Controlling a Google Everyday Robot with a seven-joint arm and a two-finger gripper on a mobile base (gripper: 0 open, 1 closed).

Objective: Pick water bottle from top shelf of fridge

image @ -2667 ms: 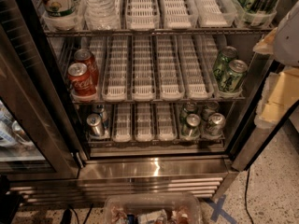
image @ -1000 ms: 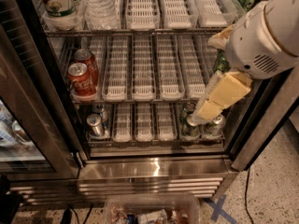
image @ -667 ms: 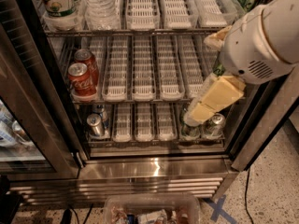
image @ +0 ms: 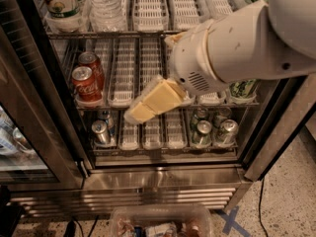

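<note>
The water bottle (image: 103,6) is clear and ribbed, with a reddish label at the frame's top edge. It stands at the left of the top shelf (image: 148,33), a wire rack with white slotted lane trays. The fridge (image: 158,179) stands open. My gripper (image: 134,115) hangs on a large white arm (image: 237,43) that reaches in from the right. It points down-left in front of the middle shelf, well below and right of the bottle. It holds nothing.
A white container with a green logo (image: 61,1) stands left of the bottle. Red cans (image: 86,80) sit mid-left, silver cans (image: 212,130) at the bottom, a green-patterned can (image: 242,90) mid-right. The glass door (image: 29,107) is at left. A plastic tub (image: 160,221) lies on the floor.
My arm has come in from the right edge and swept left across the shelves. The gripper now sits before the middle lanes instead of at the right. Bottle and cans have not moved.
</note>
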